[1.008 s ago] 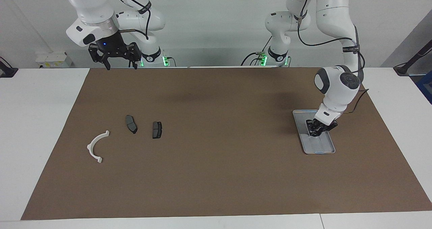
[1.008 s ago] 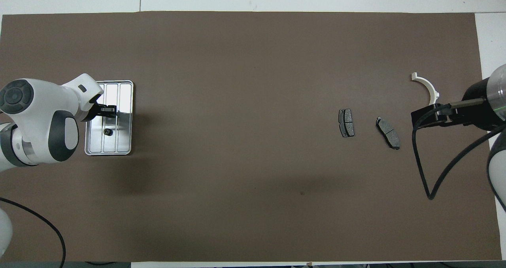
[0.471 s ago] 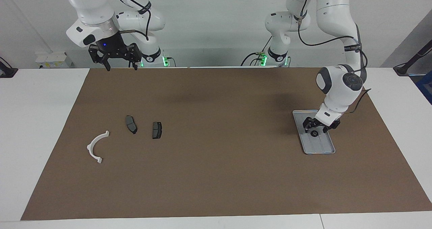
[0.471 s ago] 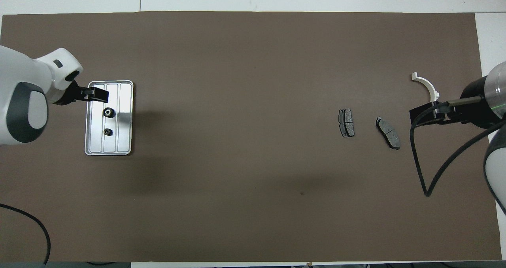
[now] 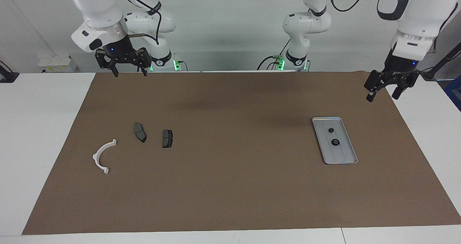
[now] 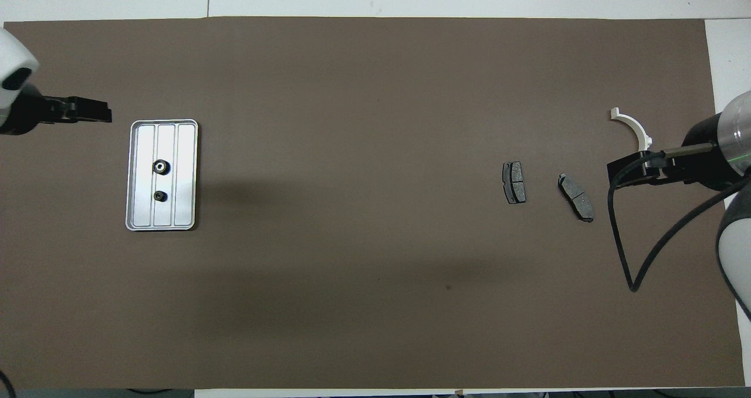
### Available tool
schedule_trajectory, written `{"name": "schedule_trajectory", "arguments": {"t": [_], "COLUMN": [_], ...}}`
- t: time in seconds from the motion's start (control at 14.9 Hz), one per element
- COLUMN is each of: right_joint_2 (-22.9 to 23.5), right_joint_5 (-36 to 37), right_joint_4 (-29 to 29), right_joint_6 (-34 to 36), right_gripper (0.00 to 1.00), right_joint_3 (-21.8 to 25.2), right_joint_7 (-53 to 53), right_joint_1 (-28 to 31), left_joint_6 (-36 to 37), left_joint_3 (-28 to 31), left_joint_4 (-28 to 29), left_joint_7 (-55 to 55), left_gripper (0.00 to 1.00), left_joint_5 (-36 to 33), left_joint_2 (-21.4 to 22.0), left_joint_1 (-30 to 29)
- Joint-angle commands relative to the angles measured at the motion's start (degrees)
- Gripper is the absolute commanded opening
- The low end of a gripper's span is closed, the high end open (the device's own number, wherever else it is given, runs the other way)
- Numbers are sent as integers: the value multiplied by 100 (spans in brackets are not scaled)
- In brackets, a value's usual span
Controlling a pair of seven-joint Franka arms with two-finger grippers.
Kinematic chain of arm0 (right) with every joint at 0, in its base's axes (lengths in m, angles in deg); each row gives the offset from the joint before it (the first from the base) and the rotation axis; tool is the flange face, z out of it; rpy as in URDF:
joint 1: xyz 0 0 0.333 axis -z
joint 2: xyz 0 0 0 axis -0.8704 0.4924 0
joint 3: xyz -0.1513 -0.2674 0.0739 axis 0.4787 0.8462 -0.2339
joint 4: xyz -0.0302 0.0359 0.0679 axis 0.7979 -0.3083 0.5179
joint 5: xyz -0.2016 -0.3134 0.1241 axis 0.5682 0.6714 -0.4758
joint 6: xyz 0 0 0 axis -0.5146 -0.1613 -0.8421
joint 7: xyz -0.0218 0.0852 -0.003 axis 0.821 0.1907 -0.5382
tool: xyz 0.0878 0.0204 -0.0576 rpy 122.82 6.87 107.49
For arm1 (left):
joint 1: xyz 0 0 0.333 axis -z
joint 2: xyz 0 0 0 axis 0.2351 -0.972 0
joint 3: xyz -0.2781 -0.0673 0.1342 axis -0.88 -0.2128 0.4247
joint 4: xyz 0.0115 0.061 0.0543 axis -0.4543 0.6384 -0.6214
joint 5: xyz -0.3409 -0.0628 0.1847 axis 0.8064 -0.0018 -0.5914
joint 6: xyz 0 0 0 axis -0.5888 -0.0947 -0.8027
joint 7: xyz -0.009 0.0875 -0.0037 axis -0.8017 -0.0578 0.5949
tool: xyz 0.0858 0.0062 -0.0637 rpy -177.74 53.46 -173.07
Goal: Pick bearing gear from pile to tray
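The silver tray (image 5: pixel 346 158) (image 6: pixel 182 151) lies on the brown mat toward the left arm's end. Two small black bearing gears (image 5: pixel 330 130) (image 5: pixel 335 142) (image 6: pixel 159 166) (image 6: pixel 159 195) rest in it, one nearer the robots than the other. My left gripper (image 5: pixel 381 97) (image 6: pixel 100 110) hangs open and empty, high over the tray, well clear of it. The pile toward the right arm's end is two dark pads (image 5: pixel 140 132) (image 5: pixel 167 138) (image 6: pixel 575 196) (image 6: pixel 514 182) and a white arc bracket (image 5: pixel 102 157) (image 6: pixel 636 131). My right gripper (image 5: pixel 130 73) (image 6: pixel 616 172) waits open high over the right arm's end of the mat.
A brown mat (image 5: pixel 230 186) covers most of the white table. A black cable (image 6: pixel 631 257) loops down from the right arm in the overhead view. Nothing else lies between the pile and the tray.
My left gripper opened, left a second gear lying in the tray, then rose almost straight up above the tray. The right arm barely moved.
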Motion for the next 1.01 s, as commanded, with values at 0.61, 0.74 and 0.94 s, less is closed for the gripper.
{"name": "schedule_trajectory", "arguments": {"t": [0.61,0.74,0.94], "right_joint_2": [-55,-55,-55], "right_joint_5": [-388,-388,-388], "right_joint_4": [-29,-20,-20], "right_joint_6": [-119,-119,-119], "right_gripper": [100,100,100], "right_joint_3": [1,1,1], "right_joint_7": [106,106,80], "right_joint_1": [39,39,48], "left_joint_6": [2301,2432,2793], "left_joint_3": [8,210,211], "left_joint_4": [-293,-398,-741], "left_joint_7": [243,243,234], "left_gripper": [100,100,100], "left_joint_5": [8,-62,-80], "left_joint_2": [342,185,-70], "left_joint_1": [207,462,525]}}
